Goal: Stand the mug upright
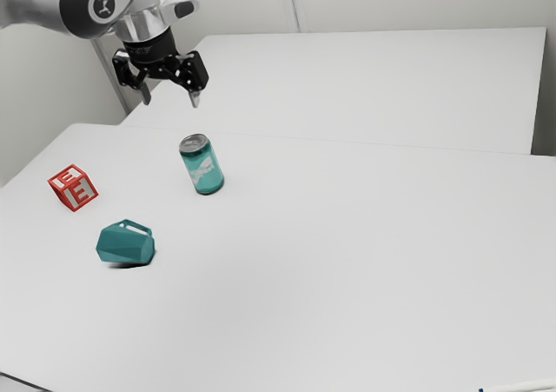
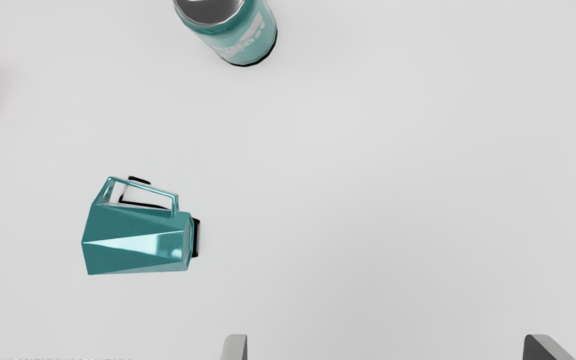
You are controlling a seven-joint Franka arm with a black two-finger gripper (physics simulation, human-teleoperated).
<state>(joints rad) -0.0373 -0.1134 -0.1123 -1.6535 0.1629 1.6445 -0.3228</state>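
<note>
A teal faceted mug (image 1: 125, 246) lies on its side on the white table in the exterior view, its handle on the far side. Well above the table, over toward the view's upper left, my gripper (image 1: 170, 100) hangs open and holds nothing. The wrist view has the same mug (image 2: 138, 240) on its side, apart from my gripper (image 2: 385, 347), whose two fingers stand wide apart with bare table between them.
A teal can (image 1: 202, 164) stands upright beyond the mug, below my gripper. Left of the can in the exterior view sits a red and white letter block (image 1: 74, 189). The white table (image 1: 347, 262) extends to the exterior view's right.
</note>
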